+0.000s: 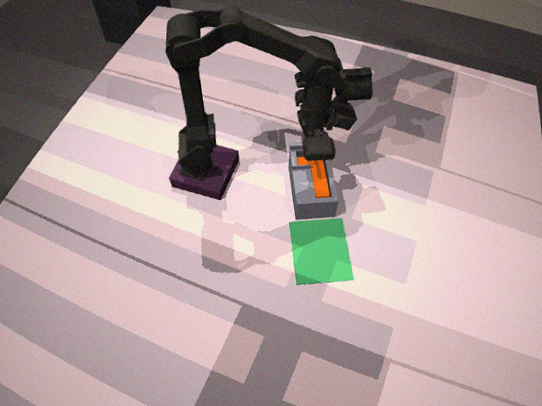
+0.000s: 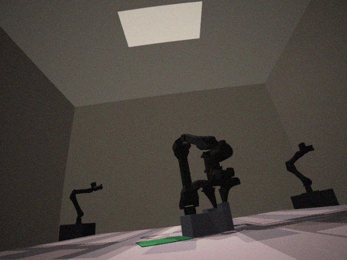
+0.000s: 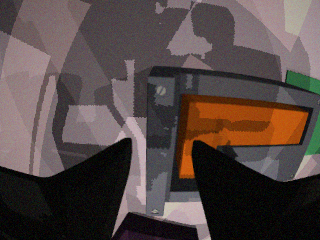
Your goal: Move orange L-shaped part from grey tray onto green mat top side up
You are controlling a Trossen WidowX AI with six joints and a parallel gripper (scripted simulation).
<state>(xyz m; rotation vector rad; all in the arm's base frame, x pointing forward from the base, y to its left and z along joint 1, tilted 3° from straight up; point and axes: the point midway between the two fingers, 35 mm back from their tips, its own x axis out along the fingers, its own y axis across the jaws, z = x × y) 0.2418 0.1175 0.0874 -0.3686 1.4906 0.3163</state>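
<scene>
The orange L-shaped part [image 1: 321,187] [image 3: 285,127] lies flat in the pocket of the grey tray [image 1: 306,194] [image 2: 209,224] [image 3: 159,192]. Its L-shaped end is beside the tray's raised end wall. My gripper [image 2: 220,205] [image 3: 162,146] points down over that end, its fingers apart with nothing between them. In the wrist view the right fingertip overlaps the part's L-shaped end and the left one lies beyond the end wall; whether a fingertip touches the part cannot be told. The green mat [image 1: 320,256] [image 2: 165,241] [image 3: 302,82] lies beside the tray's other end, with nothing on it.
The arm's purple base block [image 1: 221,168] [image 3: 160,231] stands to the left of the tray in the top view. The tray's raised end wall [image 3: 161,112] stands close to the fingers. Two other arms on dark blocks [image 2: 77,231] [image 2: 315,198] are far in the background.
</scene>
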